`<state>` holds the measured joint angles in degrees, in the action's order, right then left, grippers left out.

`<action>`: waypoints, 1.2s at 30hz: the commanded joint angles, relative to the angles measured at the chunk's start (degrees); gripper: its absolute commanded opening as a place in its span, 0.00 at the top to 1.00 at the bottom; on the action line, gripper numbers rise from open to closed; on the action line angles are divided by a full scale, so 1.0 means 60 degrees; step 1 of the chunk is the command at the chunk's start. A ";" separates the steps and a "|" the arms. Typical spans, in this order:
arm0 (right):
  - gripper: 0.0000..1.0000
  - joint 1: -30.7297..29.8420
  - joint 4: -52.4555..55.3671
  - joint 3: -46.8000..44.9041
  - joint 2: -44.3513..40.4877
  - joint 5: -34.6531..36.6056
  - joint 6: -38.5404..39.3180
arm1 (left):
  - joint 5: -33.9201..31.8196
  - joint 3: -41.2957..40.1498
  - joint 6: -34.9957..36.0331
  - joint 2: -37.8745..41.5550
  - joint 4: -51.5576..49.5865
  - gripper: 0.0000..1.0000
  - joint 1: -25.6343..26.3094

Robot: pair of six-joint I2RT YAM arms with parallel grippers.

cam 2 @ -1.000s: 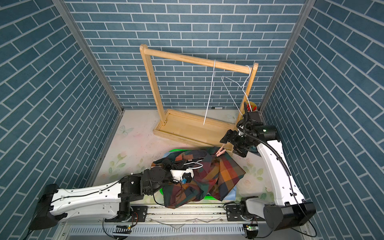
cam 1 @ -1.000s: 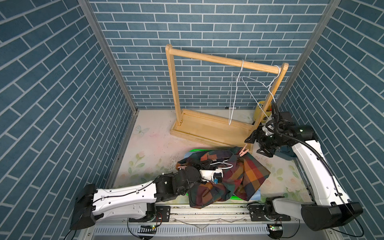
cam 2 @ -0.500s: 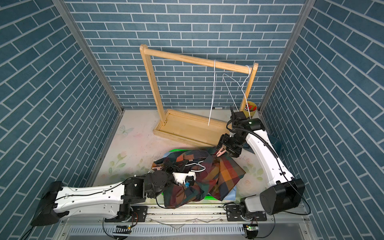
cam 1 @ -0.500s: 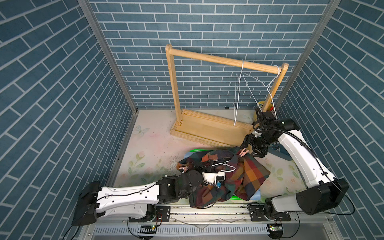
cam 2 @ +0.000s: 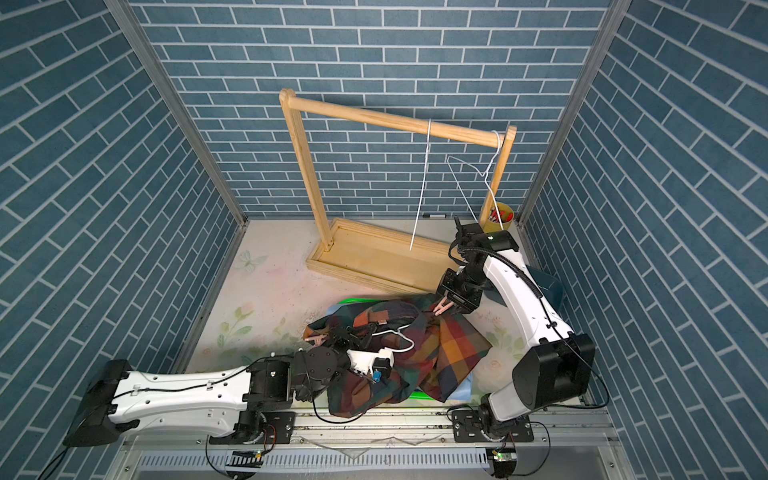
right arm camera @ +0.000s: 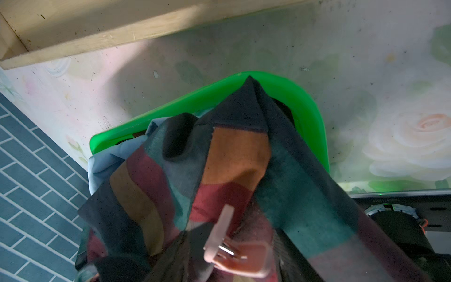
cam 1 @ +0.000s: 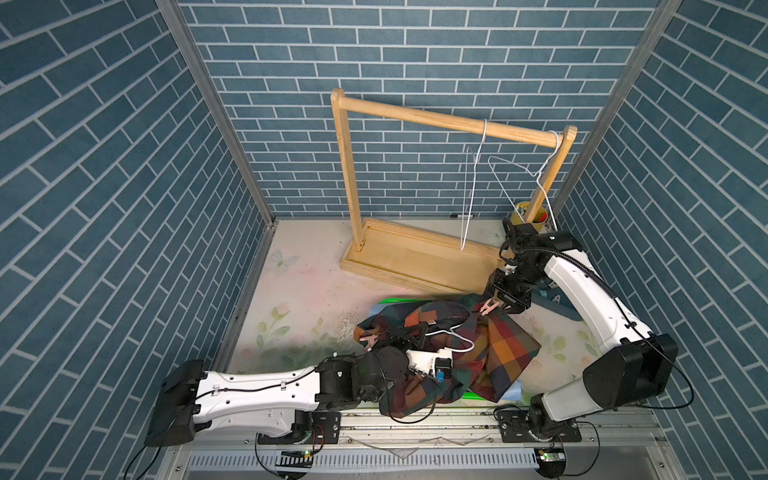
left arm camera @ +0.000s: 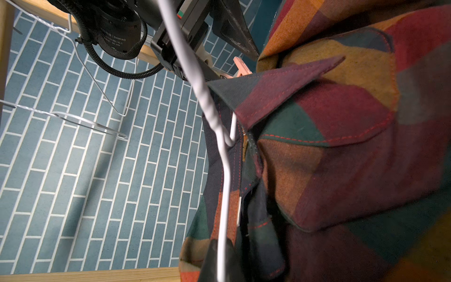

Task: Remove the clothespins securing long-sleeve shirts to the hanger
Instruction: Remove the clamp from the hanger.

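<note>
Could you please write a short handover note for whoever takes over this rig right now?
Left gripper: shut on the white wire hanger that carries the plaid shirt, over the green basket.
Right gripper: jaws around the pink clothespin on the shirt's shoulder nearest it; firm grip unclear.
Done, apparently: two bare hangers hang on the wooden rack; a light blue shirt lies in the basket.
Left: pull this pin off, then the second pink clothespin at the opposite shoulder.

Light blue shirt mostly under plaid shirt, green tray half covered, hanger shoulders inside cloth
</note>
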<state>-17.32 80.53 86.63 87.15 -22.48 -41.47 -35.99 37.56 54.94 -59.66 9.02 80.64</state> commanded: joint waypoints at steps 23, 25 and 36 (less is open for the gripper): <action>0.80 0.0132 0.0772 0.0458 0.0237 0.0181 0.0657 | 0.0006 0.0005 -0.0274 -0.0361 0.0209 1.00 -0.0065; 0.82 0.0140 0.0758 0.0430 0.0222 0.0167 0.0669 | 0.0049 0.0068 -0.0332 -0.0389 0.0195 1.00 -0.0164; 0.97 0.0169 0.0743 0.0360 0.0119 0.0296 0.0788 | 0.0346 0.0215 -0.0645 -0.0526 0.0002 1.00 -0.0558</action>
<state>-16.45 82.61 88.77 88.27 -22.00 -38.44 -34.15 37.58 52.62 -62.28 10.02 78.28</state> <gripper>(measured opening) 0.244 0.071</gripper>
